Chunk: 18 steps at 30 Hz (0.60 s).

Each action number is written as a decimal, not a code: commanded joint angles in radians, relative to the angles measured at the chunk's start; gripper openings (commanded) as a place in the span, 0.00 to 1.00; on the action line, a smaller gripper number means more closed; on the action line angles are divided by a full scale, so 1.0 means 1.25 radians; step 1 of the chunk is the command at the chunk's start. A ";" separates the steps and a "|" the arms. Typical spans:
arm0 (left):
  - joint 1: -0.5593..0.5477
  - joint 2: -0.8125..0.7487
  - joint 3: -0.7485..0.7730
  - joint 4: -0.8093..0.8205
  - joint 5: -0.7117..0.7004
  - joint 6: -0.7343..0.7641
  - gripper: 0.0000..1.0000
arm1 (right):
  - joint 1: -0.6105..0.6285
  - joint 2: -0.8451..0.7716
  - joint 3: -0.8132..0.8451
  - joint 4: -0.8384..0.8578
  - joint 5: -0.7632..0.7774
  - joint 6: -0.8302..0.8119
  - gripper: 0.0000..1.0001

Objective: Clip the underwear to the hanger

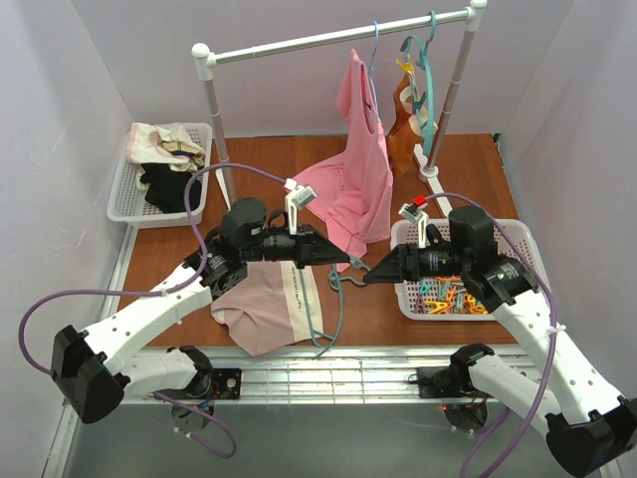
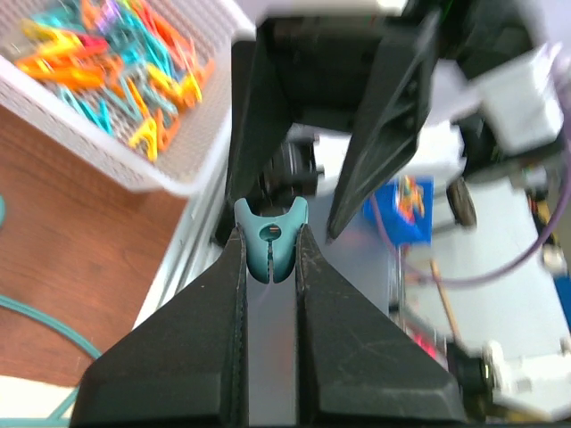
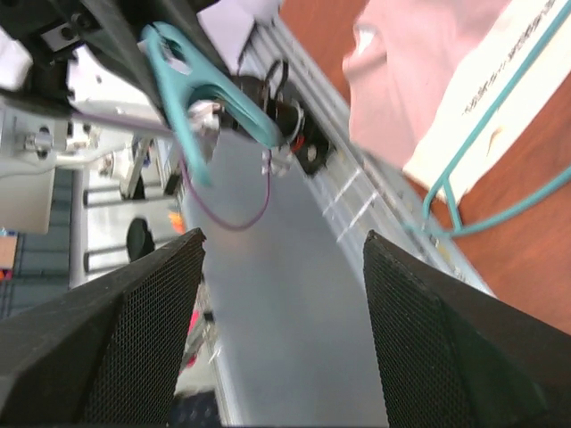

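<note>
The pale pink-beige underwear (image 1: 261, 311) lies flat near the table's front edge, its cream strip on the right side. The teal hanger (image 1: 320, 334) lies across that strip; in the right wrist view the underwear (image 3: 419, 89) and hanger (image 3: 500, 95) show at the upper right. My left gripper (image 1: 348, 261) hovers just right of the underwear, shut on a teal clothespin (image 2: 270, 245) held at the fingertips (image 2: 230, 267). My right gripper (image 1: 366, 277) faces it tip to tip and stands open with nothing between its fingers; the clothespin (image 3: 192, 85) sits just beyond them.
A white basket (image 1: 406, 291) of coloured clothespins stands under the right arm, and its rim (image 2: 178, 183) shows in the left wrist view. Another white basket (image 1: 121, 194) with clothes is at the back left. The rack rail (image 1: 328, 38) carries a pink top (image 1: 358, 169) and a tan garment.
</note>
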 commanded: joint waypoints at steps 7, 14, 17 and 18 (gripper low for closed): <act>-0.008 -0.118 -0.076 0.153 -0.295 -0.236 0.00 | -0.002 -0.028 -0.096 0.593 0.107 0.348 0.65; -0.044 -0.111 -0.087 0.185 -0.341 -0.258 0.00 | -0.001 0.008 -0.088 0.689 0.147 0.390 0.64; -0.051 -0.098 -0.078 0.186 -0.342 -0.255 0.00 | -0.001 0.006 -0.109 0.727 0.144 0.407 0.64; -0.054 -0.096 -0.078 0.186 -0.344 -0.254 0.00 | -0.002 0.006 -0.112 0.743 0.142 0.412 0.64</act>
